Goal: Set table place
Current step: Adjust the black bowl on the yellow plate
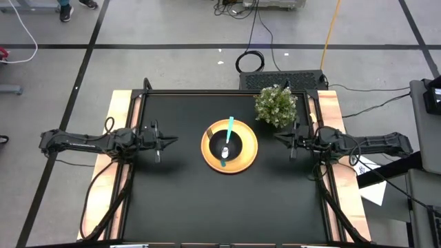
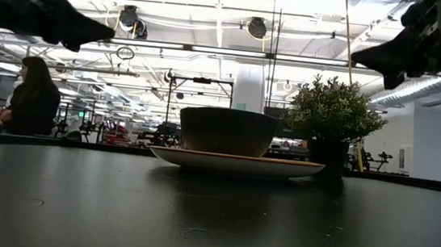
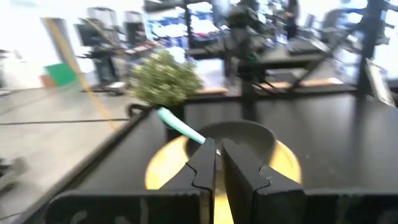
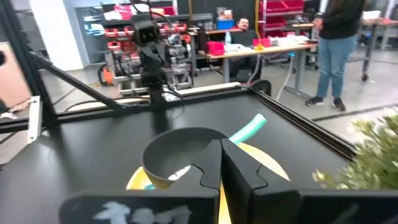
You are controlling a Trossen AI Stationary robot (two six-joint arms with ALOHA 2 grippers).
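Note:
A round yellow plate [image 1: 246, 153] lies at the middle of the black table [image 1: 179, 200]. A black bowl [image 1: 227, 141] stands on the plate. A spoon with a teal handle [image 1: 230, 127] lies in the bowl, its handle sticking out over the far rim. Metal fork tines [image 1: 209, 132] show at the plate's left rim. My left gripper [image 1: 173, 140] hovers left of the plate, shut and level, pointing at it. My right gripper [image 1: 278, 137] hovers right of the plate, shut and holding nothing. Both hang well above the tabletop in the low view.
A bushy green potted plant [image 1: 275, 105] stands at the far right of the table, just beyond my right gripper. Light wooden strips [image 1: 117, 117] run along the table's left and right sides. People are in the room behind the table.

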